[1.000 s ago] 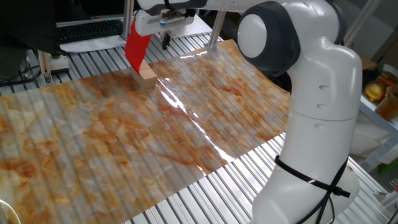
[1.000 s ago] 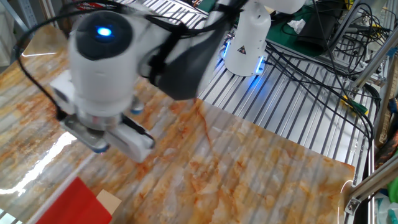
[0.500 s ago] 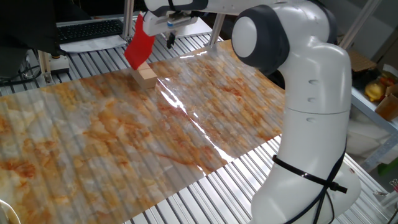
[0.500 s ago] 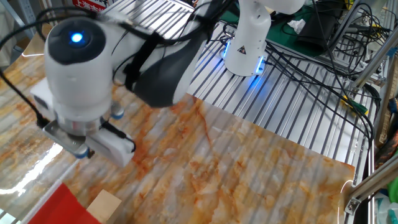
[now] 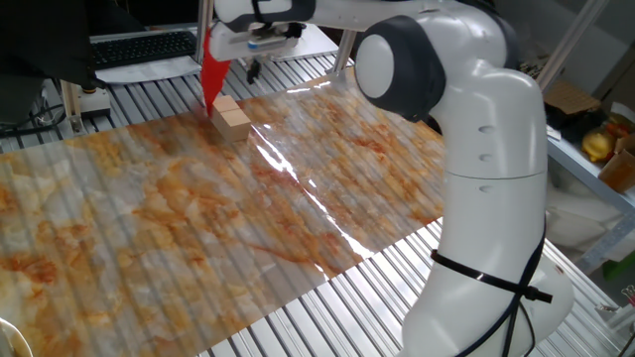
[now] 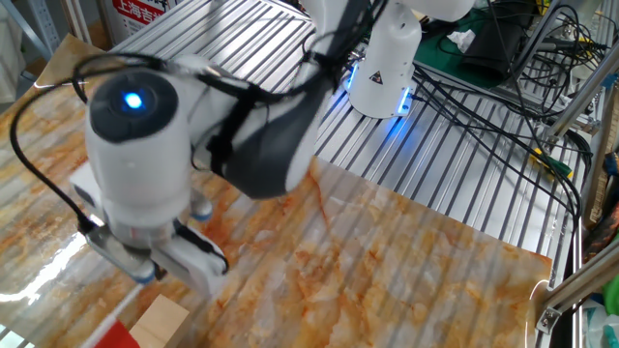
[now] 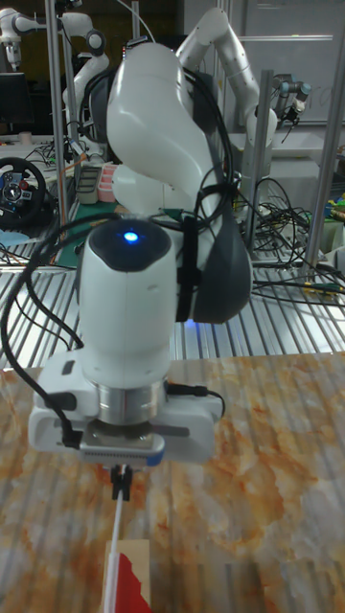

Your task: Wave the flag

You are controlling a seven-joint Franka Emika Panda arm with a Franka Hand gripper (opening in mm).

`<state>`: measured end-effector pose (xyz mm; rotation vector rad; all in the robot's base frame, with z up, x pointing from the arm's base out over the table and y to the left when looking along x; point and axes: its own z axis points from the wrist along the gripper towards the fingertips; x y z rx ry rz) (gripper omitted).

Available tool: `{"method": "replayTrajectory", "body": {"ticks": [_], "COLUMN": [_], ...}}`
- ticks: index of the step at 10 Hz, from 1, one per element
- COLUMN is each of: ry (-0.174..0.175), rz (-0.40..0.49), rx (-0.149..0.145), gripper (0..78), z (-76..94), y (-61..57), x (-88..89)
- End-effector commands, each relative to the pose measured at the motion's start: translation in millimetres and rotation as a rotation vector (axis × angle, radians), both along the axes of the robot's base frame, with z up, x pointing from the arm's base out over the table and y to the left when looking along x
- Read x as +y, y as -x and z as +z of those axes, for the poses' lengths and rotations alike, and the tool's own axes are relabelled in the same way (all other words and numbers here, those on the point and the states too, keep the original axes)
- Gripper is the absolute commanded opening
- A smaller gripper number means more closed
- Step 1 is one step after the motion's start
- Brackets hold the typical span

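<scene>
The flag's red cloth (image 5: 213, 71) hangs nearly edge-on over its tan wooden block (image 5: 232, 117) at the far end of the marbled sheet. My gripper (image 5: 252, 69) hangs just above the block. In the tall fixed view the gripper (image 7: 121, 484) is shut on the near end of a thin white pole (image 7: 114, 541) that reaches out past the block (image 7: 134, 557) to the red cloth (image 7: 128, 586). In the other fixed view the block (image 6: 161, 319) and a corner of red cloth (image 6: 117, 336) show under the wrist, which hides the fingers.
A large orange-marbled sheet (image 5: 248, 218) covers the slatted metal table (image 5: 367, 297). A keyboard (image 5: 139, 45) lies beyond the far edge. My white base (image 6: 385, 68) and many cables (image 6: 484, 106) lie to one side. Yellow items (image 5: 596, 145) sit at the right.
The red cloth has swung from a broad slanted face to a narrow, edge-on strip further left. The wrist has shifted and turned above the block. The block stays put.
</scene>
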<state>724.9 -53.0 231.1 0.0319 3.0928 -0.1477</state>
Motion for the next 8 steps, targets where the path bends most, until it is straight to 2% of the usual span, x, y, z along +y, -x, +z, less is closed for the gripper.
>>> {"method": "replayTrajectory", "body": {"ticks": [1, 4, 5, 6, 8], "ry": [-0.017, -0.019, -0.019, -0.014, -0.014], "rz": [-0.009, 0.003, 0.004, -0.016, -0.012], "rx": [-0.001, -0.001, -0.001, 0.02, 0.02], "gripper": [1.1, 1.1, 1.1, 1.1, 1.1], "z": [-18.3, -35.9, -36.8, -50.8, -62.4], "y": [-7.0, 0.5, 0.7, 5.2, 13.8], "x": [15.8, 16.4, 16.6, 20.2, 23.6]}}
